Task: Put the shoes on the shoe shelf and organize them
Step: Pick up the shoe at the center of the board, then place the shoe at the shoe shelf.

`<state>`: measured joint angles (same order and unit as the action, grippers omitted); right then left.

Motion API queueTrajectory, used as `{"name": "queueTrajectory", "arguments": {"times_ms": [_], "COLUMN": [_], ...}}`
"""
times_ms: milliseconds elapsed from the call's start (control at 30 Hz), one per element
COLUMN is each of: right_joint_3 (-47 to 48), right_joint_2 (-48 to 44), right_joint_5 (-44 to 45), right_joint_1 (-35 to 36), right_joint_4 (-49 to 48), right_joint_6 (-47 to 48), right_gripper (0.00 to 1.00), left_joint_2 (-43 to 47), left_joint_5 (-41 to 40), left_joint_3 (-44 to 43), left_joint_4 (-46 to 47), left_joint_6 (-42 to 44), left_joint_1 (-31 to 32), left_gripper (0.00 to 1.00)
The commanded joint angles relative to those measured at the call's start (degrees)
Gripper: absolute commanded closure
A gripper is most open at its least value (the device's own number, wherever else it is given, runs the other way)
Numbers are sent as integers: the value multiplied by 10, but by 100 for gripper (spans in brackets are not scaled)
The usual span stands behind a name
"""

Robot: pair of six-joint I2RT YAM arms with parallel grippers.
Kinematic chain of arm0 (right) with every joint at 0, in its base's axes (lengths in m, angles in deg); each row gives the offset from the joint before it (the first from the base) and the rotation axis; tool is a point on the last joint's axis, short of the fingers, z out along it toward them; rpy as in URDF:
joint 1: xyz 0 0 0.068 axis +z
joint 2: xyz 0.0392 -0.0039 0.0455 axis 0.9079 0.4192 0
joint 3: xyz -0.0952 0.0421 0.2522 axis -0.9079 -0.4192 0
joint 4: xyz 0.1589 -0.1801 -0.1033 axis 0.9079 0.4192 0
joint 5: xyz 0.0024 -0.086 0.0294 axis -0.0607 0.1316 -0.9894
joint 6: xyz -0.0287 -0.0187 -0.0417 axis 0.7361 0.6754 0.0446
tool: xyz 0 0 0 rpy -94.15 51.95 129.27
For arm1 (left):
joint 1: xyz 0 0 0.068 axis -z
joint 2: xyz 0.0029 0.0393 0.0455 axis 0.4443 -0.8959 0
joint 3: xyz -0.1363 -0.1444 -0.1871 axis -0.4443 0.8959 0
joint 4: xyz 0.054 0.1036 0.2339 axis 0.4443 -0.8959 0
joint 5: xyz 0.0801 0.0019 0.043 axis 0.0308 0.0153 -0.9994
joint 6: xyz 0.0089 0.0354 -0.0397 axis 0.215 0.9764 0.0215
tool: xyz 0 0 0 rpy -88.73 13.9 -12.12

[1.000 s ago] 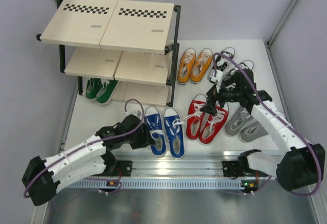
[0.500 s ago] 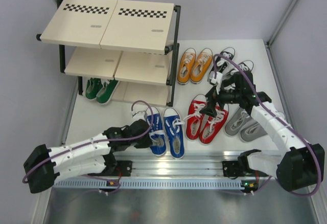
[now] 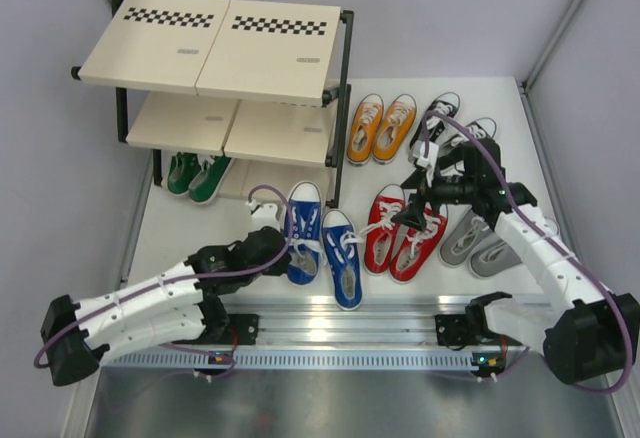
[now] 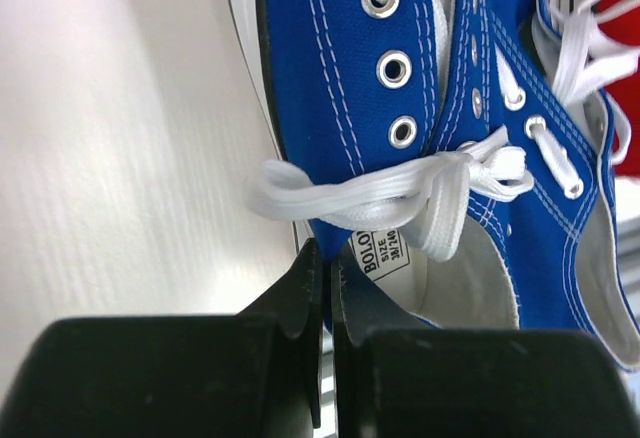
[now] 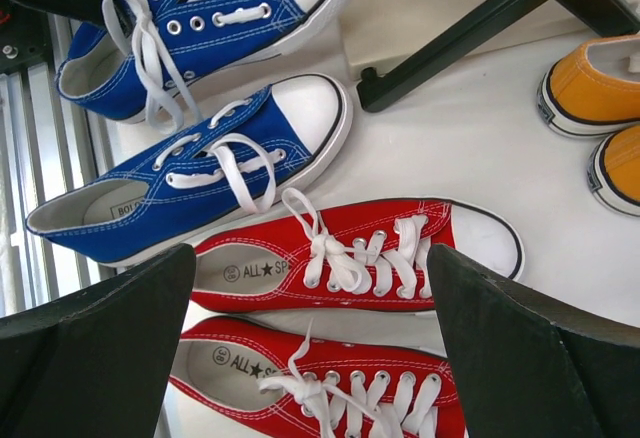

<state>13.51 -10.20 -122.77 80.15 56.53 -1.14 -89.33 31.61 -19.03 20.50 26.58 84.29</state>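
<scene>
Blue shoe [image 3: 302, 230] sits lower centre, just below the shelf [image 3: 200, 58]; my left gripper [image 3: 283, 250] pinches its collar to carry it over. Right gripper [image 3: 413, 214] gapes wide above the red pair [image 3: 383, 230], ready

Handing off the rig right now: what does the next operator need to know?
Left gripper: shut on the rim of one blue canvas sneaker.
Right gripper: open, over the red canvas pair, holding nothing.
Done: green canvas pair on the bottom tier of the black-framed three-tier shoe shelf.
Left: second blue sneaker, the red ones, orange pair, black pair and grey pair, all on the white table.
</scene>
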Motion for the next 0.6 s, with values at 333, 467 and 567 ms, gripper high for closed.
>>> {"name": "queueTrajectory", "arguments": {"times_ms": [333,467,567], "right_joint_3": [-11,-12,-15], "right_joint_2": [-35,-39,-40], "right_joint_5": [-29,-30,-32], "right_joint_1": [-11,-13,-14], "right_joint_4": [-6,-5,-6], "right_joint_6": [13,15,17], "right_gripper": [0,0,1], "left_joint_2": [-68,-94,-127], "left_joint_5": [-97,-30,2], "left_joint_3": [-113,-115,-129], "left_joint_4": [120,186,223], "left_joint_6": [119,157,170], "left_joint_1": [-95,-213,-255], "left_gripper": [100,100,100]}}
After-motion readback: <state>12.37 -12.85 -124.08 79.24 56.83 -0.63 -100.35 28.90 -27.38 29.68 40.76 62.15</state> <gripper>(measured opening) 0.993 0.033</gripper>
